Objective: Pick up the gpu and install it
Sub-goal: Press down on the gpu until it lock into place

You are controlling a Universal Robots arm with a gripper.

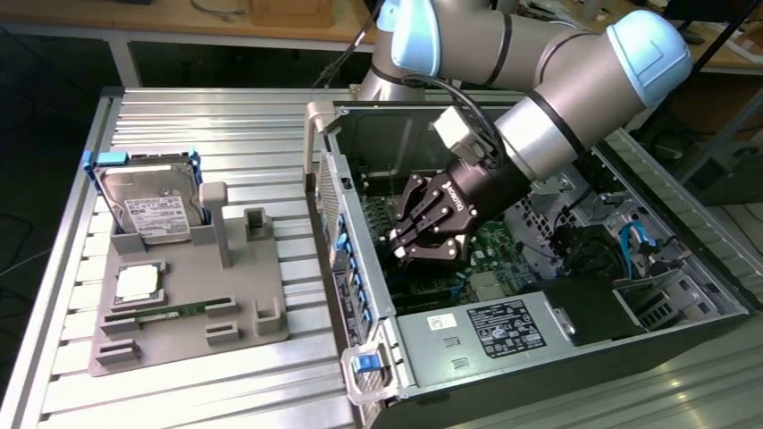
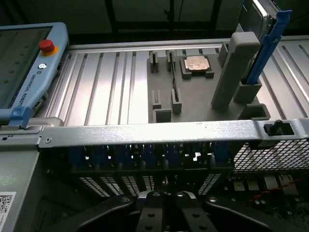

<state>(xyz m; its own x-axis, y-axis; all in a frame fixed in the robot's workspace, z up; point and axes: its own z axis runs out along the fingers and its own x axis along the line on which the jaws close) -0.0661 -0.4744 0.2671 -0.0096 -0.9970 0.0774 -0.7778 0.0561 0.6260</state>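
My gripper [image 1: 409, 250] reaches down inside the open computer case [image 1: 328, 179], just above the motherboard [image 1: 495, 255] and close to the rear wall with the blue slot clips [image 1: 349, 286]. Its black fingers [image 2: 155, 212] are pressed together, so it is shut. In the wrist view the gripper [image 2: 166, 205] sits low behind the case's metal rim [image 2: 159, 130]. The gpu is hidden; I cannot tell whether a card lies under the fingers, but none is between them. On the grey holder [image 1: 179, 335] one tall post stands beside low brackets.
The holder lies on the ribbed metal table and carries a silver hard drive [image 1: 149, 201] in a blue frame, a square chip [image 1: 139, 284] and a green memory stick [image 1: 179, 313]. A teach pendant [image 2: 24, 63] rests on the table. Cables and a power supply [image 1: 489, 331] crowd the case.
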